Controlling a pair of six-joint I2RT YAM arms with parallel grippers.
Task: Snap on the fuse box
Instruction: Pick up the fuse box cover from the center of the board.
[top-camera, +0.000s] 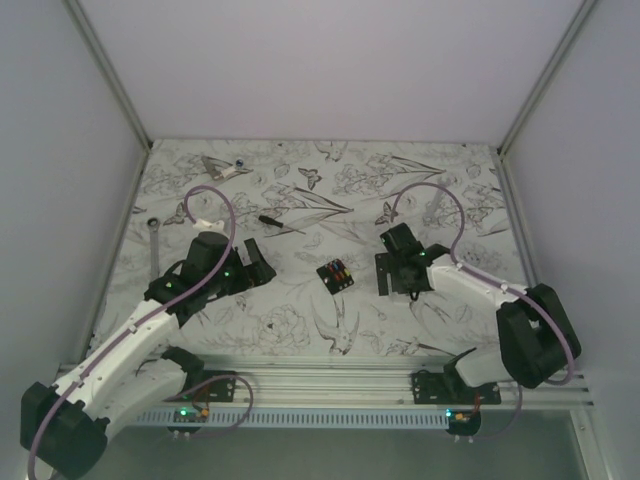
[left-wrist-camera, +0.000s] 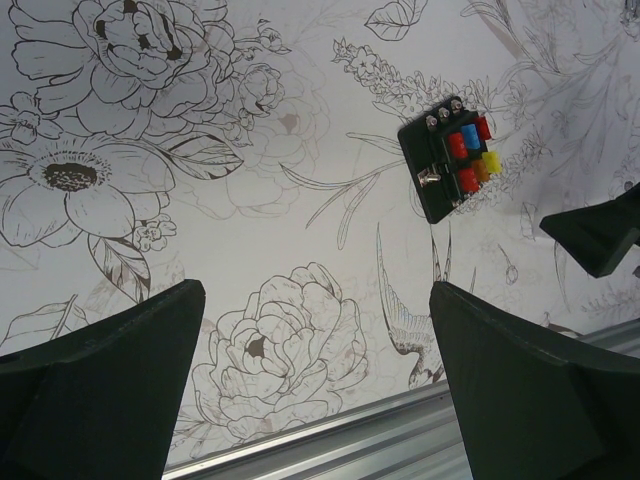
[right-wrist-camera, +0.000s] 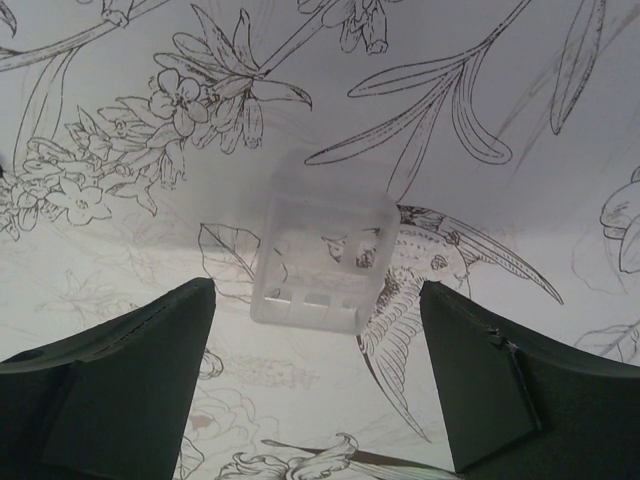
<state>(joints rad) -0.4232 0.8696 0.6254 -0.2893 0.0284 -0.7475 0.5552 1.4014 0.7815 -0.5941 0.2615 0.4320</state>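
Observation:
The fuse box (top-camera: 335, 274) is a small black block with red, blue, orange and yellow fuses on top, lying flat on the floral table between the two arms. In the left wrist view the fuse box (left-wrist-camera: 450, 166) sits ahead and to the right of my left gripper (left-wrist-camera: 315, 288), which is open and empty. A clear plastic cover (right-wrist-camera: 320, 245) lies on the table just ahead of my right gripper (right-wrist-camera: 318, 287). That gripper is open, its fingers (right-wrist-camera: 150, 370) apart from the cover on either side. From above, the right gripper (top-camera: 388, 272) is just right of the fuse box and the left gripper (top-camera: 256, 263) to its left.
A black-handled screwdriver (top-camera: 272, 221) lies behind the left arm. A wrench (top-camera: 155, 245) rests near the left edge and a metal tool (top-camera: 220, 166) at the back left. An aluminium rail (top-camera: 330, 375) runs along the near edge. White walls enclose the table.

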